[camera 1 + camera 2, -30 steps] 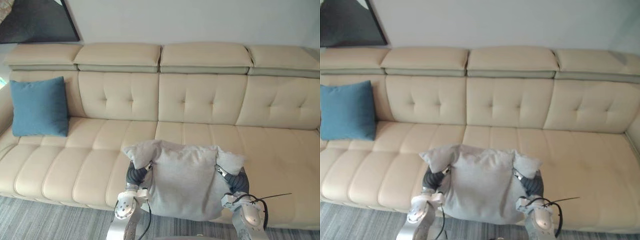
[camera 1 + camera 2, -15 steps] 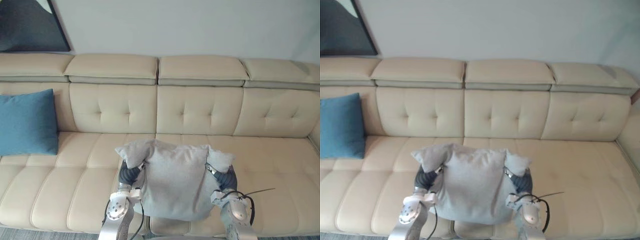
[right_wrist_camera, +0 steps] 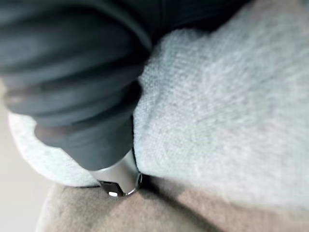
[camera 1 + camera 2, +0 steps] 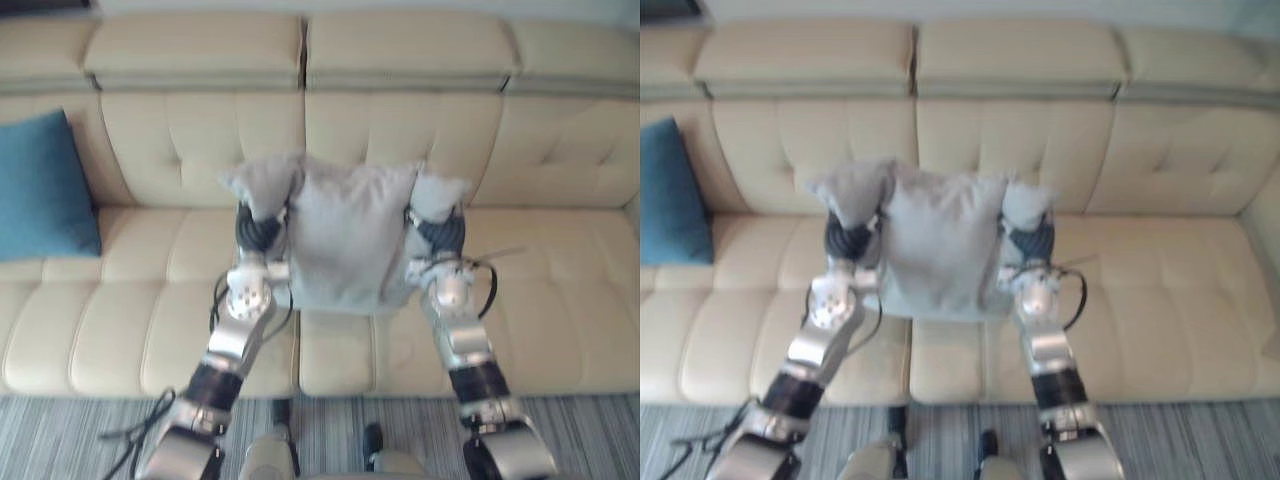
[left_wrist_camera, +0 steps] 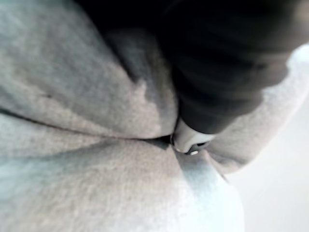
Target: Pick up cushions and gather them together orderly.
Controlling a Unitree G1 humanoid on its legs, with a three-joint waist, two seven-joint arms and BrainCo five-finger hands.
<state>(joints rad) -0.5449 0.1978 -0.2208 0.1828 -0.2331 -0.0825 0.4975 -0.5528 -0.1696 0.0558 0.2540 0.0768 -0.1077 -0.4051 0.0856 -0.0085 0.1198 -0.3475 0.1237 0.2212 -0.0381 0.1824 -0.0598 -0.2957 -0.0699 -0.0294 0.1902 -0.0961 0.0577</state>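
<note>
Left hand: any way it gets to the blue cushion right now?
Probably not: the left hand and right hand together carry the grey cushion, and the blue cushion leans well off at the sofa end.

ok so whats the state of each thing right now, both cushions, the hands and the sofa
grey fabric cushion: held up over the seat, upright, its top corners bunched in both hands
left hand: shut on one top corner of the grey cushion
right hand: shut on the other top corner
blue square cushion: upright, leaning on the sofa's back at the left end, untouched
beige leather sofa: bears the blue cushion
</note>
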